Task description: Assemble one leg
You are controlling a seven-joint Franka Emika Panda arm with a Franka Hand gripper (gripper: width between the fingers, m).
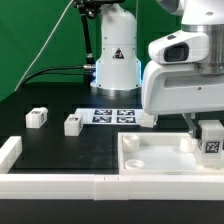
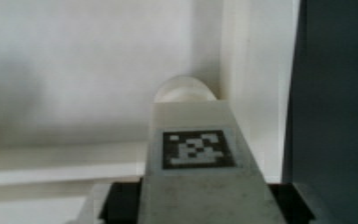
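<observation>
My gripper (image 1: 210,137) is shut on a leg (image 1: 211,139), a small white block with a black-and-white tag, and holds it upright over the near right corner of the large white square tray piece (image 1: 160,160). In the wrist view the held leg (image 2: 197,140) runs from between my fingers down beside a round corner socket (image 2: 186,90) of the tray piece, its tip not in the socket. Two more legs (image 1: 37,118) (image 1: 73,124) lie loose on the black table on the exterior view's left.
The marker board (image 1: 112,116) lies flat behind the tray piece. A white rail (image 1: 60,182) borders the front of the table, with a short side rail (image 1: 10,152) at the left. The robot base (image 1: 115,62) stands at the back.
</observation>
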